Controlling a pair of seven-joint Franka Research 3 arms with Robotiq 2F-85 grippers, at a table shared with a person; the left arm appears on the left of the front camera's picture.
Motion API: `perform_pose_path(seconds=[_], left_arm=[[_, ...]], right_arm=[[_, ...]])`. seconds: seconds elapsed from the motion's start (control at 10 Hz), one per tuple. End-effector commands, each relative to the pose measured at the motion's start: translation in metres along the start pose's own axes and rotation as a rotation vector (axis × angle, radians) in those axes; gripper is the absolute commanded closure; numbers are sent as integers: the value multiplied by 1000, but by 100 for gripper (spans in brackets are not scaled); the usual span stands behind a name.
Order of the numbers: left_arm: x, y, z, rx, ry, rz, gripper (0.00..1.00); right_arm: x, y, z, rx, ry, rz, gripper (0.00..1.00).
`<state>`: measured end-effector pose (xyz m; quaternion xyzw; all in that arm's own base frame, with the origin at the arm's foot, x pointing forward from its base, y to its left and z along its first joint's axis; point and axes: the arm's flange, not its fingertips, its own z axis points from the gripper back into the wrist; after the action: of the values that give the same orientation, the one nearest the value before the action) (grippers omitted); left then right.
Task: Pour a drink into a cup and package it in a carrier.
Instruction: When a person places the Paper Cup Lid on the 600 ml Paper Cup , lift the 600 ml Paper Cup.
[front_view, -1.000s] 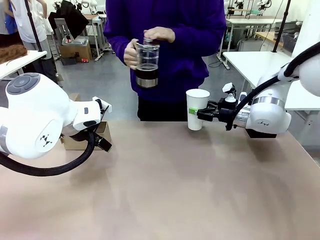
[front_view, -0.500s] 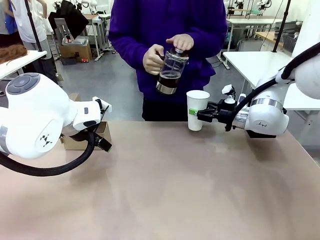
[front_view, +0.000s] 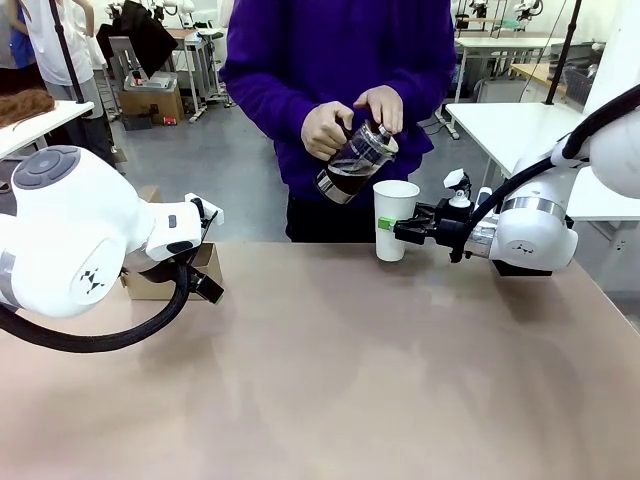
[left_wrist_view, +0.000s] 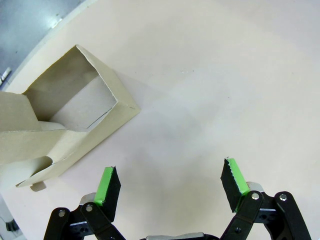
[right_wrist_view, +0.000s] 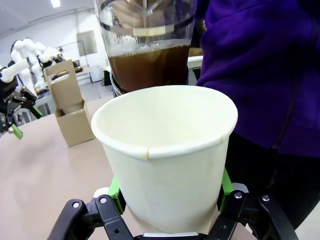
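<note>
Cup: The tall white paper cup stands upright at the far edge of the table, right of the middle and directly in front of the person; the right wrist view shows its inside plain white.

Right gripper: The right gripper reaches in level from the robot's right, and its green pads are clamped on opposite sides of the cup's lower wall — a firm grip on the cup.

Drink: Dark brown liquid with a thin foamy line on top fills the lower part of a clear glass jar, which is tilted with its mouth toward the cup and hangs just above and behind the rim.

Person: A person in a purple top holds the jar with both hands — one hand around its side, the other hand over its top.

Left gripper: The left gripper hovers over bare tabletop at the robot's left, its fingers spread wide apart and gripping nothing.

Carrier: The brown cardboard carrier sits near the table's far edge, left of the middle, just beside the left gripper's fingers but apart from them, well away from the cup; one open square pocket faces the left wrist camera.
</note>
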<state>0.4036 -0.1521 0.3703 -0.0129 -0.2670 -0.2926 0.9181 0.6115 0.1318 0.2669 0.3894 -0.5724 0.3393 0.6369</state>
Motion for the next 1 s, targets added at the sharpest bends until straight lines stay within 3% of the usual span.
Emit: perform_pose_path(seconds=[0.0,0.9], left_arm=[[0,0,0,-1,-1,1,0],[0,0,0,-1,-1,1,0]], right_arm=[[1,1,-2,-6,-11,0,20],[1,1,-2,-6,-11,0,20]])
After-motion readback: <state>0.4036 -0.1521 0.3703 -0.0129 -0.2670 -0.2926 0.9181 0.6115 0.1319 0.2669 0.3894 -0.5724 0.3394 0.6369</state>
